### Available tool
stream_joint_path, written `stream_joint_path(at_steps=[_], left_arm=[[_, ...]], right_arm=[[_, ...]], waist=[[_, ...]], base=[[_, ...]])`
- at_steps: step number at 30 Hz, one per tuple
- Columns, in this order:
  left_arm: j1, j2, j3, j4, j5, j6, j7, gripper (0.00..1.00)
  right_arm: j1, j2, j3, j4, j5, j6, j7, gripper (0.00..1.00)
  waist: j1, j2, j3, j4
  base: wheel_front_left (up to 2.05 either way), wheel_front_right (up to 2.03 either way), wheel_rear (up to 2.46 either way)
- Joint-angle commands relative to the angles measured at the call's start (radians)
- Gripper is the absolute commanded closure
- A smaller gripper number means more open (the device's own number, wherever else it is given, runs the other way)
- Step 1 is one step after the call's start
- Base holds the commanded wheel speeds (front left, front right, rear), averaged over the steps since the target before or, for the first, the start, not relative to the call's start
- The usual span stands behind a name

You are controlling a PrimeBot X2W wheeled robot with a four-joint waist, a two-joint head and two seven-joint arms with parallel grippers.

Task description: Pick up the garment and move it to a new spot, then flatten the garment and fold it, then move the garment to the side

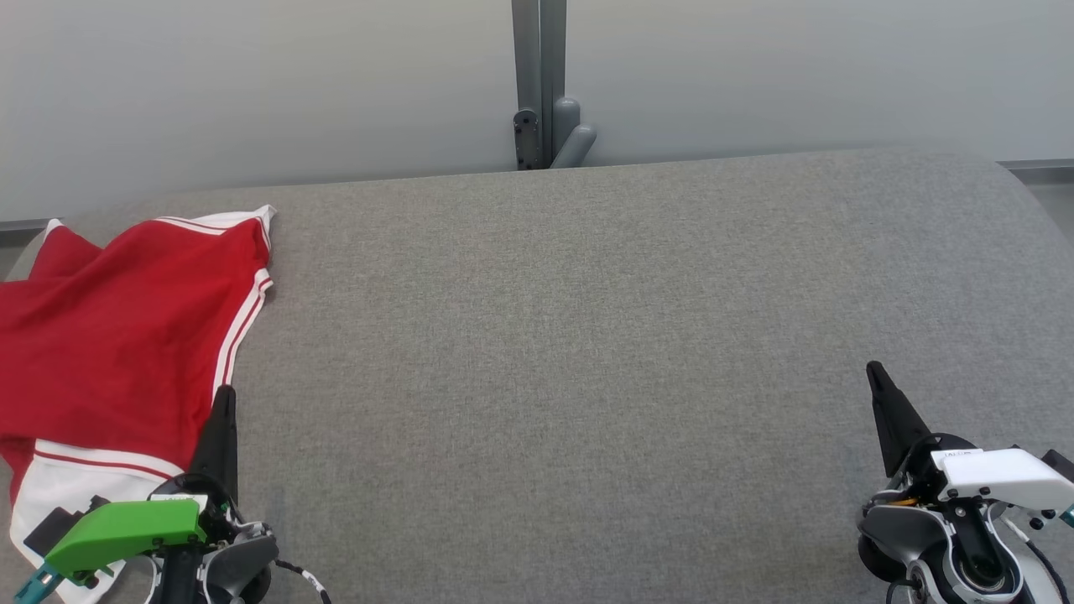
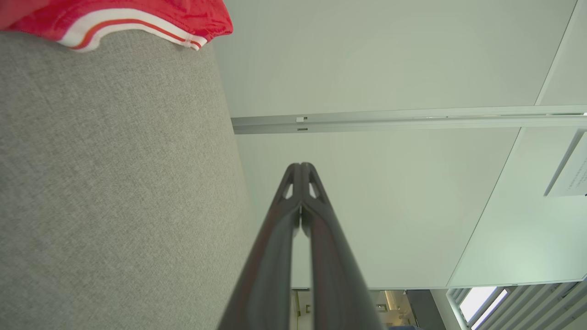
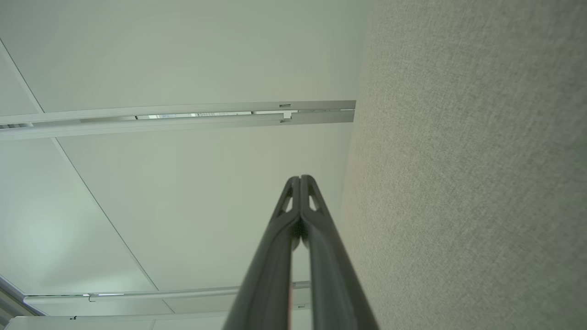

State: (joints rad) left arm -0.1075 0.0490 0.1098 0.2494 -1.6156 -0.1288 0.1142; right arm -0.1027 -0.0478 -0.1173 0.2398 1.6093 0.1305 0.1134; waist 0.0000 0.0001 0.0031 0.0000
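Both grippers sat at the near edge, fingers pressed together, holding nothing: left gripper [image 1: 224, 398] just beside the garment's striped trim, right gripper [image 1: 877, 377] well apart at the right. Grey fabric surface [image 1: 587, 335] stretched broad between them to its far edge. Garment [image 1: 117, 335]: red, white-striped trim, rumpled, at the surface's left edge.

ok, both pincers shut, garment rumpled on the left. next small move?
Probably open the left pincer and reach into the red garment: it sits shut and empty beside the striped edge, while the right pincer is far across the grey surface.
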Motion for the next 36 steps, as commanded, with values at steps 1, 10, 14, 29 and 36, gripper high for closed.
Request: stream_joint_path(at_steps=[1, 10, 14, 29, 36], left_arm=[[-0.011, 0.003, 0.002, -0.003, 0.005, -0.004, 0.004, 1.0], [0.005, -0.002, -0.002, 0.011, 0.0, 0.0, -0.001, 0.0], [0.027, -0.005, -0.009, 0.02, 0.0, 0.001, -0.006, 0.0], [0.059, 0.014, -0.054, -0.027, 0.065, 0.001, -0.071, 0.0], [0.062, 0.032, -0.08, -0.021, 0.171, 0.001, -0.114, 0.0]], right_arm=[[-0.004, -0.005, 0.0, 0.002, 0.008, 0.0, 0.003, 1.0], [0.005, 0.003, 0.0, 0.009, 0.0, 0.0, -0.001, 0.0], [0.026, 0.007, 0.007, 0.017, -0.001, 0.0, -0.012, 0.0], [0.051, 0.001, 0.035, -0.043, -0.147, 0.0, -0.085, 0.0], [0.056, -0.011, 0.048, -0.076, -0.326, 0.0, -0.115, 0.0]], waist=[[0.0, -0.0001, 0.0, 0.0], [0.0, -0.0001, 0.0, 0.0], [0.0, -0.0001, 0.0, 0.0], [0.0, -0.0001, 0.0, 0.001], [0.0, -0.0001, -0.003, 0.003]], base=[[0.0, 0.0, 0.0], [0.0, 0.0, 0.0], [0.0, 0.0, 0.0], [0.0, 0.0, 0.0], [0.0, 0.0, 0.0]])
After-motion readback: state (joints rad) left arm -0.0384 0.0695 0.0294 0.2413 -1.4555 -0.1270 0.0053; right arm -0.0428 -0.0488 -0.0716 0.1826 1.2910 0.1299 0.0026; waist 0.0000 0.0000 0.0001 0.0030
